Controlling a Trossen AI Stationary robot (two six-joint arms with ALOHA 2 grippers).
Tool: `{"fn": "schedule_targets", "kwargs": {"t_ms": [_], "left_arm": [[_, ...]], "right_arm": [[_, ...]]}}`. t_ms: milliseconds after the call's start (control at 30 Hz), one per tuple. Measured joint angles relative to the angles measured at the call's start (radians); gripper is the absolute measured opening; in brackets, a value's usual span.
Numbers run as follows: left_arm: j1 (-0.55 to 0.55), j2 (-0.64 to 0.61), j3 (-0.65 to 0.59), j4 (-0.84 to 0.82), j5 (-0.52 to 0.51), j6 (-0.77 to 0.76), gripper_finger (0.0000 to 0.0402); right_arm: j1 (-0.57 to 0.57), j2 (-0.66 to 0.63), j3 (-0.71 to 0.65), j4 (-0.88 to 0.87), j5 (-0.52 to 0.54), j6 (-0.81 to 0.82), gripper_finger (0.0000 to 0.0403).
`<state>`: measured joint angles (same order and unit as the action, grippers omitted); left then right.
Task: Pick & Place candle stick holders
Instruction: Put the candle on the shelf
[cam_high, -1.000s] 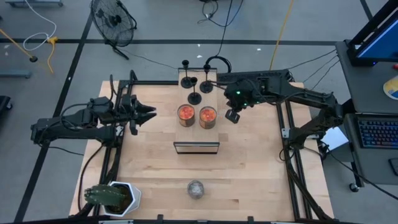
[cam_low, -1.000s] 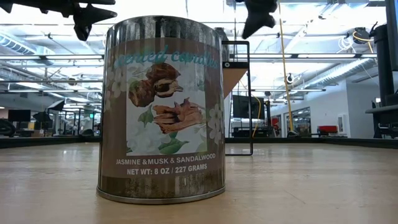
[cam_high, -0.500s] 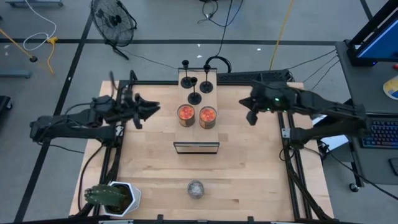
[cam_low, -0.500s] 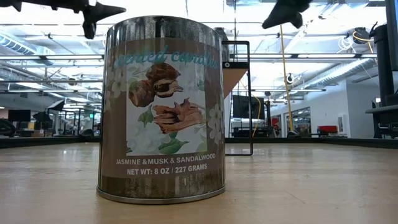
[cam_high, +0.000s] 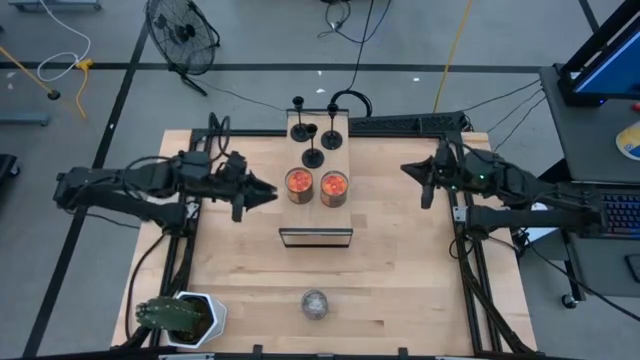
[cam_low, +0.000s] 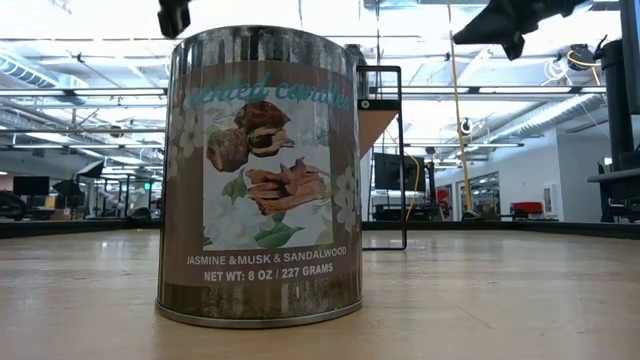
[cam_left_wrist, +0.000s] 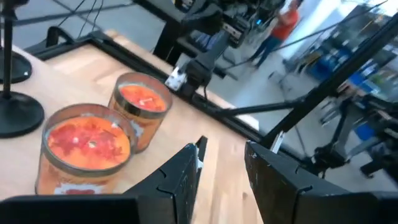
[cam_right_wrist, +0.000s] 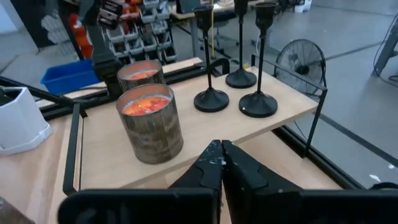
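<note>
Candle stick holders: three small black holders (cam_high: 313, 157) (cam_high: 298, 104) (cam_high: 333, 139) stand upright in a tight cluster on a raised wooden shelf (cam_high: 294, 130) at top centre of the overhead frame; the right wrist view shows each disc base flat on the shelf, stems vertical, bases close together without clearly touching.
Jars: two brownish jars with orange tops (cam_high: 299, 184) (cam_high: 334, 187) sit side by side just below the holders in the overhead frame, near the shelf's front edge.
Left gripper: the left gripper (cam_high: 264, 191) hovers at left centre of the overhead frame, pointing at the nearer jar and just short of it; its wrist view shows the fingers (cam_left_wrist: 180, 180) parted by a narrow gap, holding nothing.
Right gripper: the right gripper (cam_high: 411, 170) hangs at right centre of the overhead frame, well apart from the holders; its wrist view shows the fingers (cam_right_wrist: 208, 165) pressed together, empty.
Table: a pale wooden table (cam_high: 240, 290) carries a silvery-topped candle tin at lower centre and a white planter (cam_high: 185, 318) with a green plant at lower left.
Low camera: a candle tin (cam_low: 260, 170) marked "JASMINE & MUSK & SANDALWOOD" fills the centre of the frame.
</note>
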<state>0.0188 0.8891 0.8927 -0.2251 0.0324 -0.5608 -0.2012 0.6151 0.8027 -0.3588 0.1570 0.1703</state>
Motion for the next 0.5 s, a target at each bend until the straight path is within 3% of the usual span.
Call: {"fn": "schedule_targets", "kwargs": {"t_ms": [167, 500], "left_arm": [[-0.080, 0.118, 0.159, -0.223, -0.083, -0.049, 0.0143], [-0.227, 0.391, 0.440, -0.454, -0.077, -0.200, 0.0143]], "right_arm": [[0.000, -0.050, -0.041, 0.011, 0.003, -0.004, 0.0000], [0.000, -0.099, -0.086, 0.010, 0.001, -0.004, 0.0000]]}}
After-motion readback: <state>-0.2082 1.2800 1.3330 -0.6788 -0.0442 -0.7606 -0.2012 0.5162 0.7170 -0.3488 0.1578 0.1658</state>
